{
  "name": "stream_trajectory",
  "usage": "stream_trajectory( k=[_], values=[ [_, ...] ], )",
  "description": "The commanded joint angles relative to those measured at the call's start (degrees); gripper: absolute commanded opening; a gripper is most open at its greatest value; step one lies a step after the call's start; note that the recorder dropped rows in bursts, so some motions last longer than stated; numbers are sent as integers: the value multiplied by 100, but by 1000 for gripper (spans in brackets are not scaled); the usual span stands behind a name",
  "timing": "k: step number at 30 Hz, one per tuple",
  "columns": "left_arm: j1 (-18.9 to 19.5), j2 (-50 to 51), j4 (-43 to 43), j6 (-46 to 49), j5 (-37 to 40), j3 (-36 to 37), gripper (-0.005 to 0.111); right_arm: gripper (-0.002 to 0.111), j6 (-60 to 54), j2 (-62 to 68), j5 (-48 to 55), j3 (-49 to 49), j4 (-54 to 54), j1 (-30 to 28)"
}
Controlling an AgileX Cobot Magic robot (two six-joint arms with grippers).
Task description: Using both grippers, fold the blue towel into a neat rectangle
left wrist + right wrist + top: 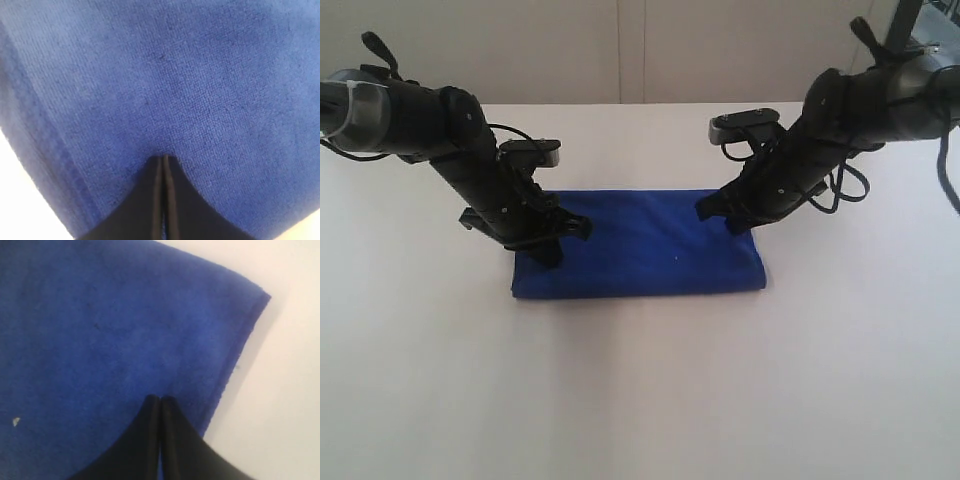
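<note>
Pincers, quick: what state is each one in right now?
Left pincer: closed, tips down on the blue towel, no cloth visibly pinched.
Right pincer: closed, likewise on the blue towel, nothing visibly pinched.

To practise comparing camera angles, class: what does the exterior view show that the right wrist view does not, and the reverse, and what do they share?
Exterior only: the left gripper, the back wall, and the whole blue towel lying as a rectangle. Right wrist only: the towel's plush pile and its hemmed corner in close detail. Both: the right gripper, shut, tip at the towel, and the white table.
</note>
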Motion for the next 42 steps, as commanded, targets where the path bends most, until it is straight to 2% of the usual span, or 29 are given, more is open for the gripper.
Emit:
stream_trajectory(
  k=[1,7,20,26,29,35,42],
  values=[
    [15,112,14,93,43,20,0,0,198,153,25,-37,-416,-44],
    [15,112,102,93,78,20,0,0,301,182,0,-37,-836,-48],
    [15,112,124,93,116,20,0,0,301,-159,-43,-46,-844,-48],
    [15,-20,147,105,144,20,0,0,301,-874,557,-46,-844,-48],
    [15,-90,535,118,123,20,0,0,301,-971,765,-46,-844,-48],
    [15,-306,1075,95,365,20,0,0,533,-1259,1087,-46,-844,-48],
    [15,-918,1003,69,1055,20,0,0,758,-1600,1389,-26,-844,-48]
  ],
)
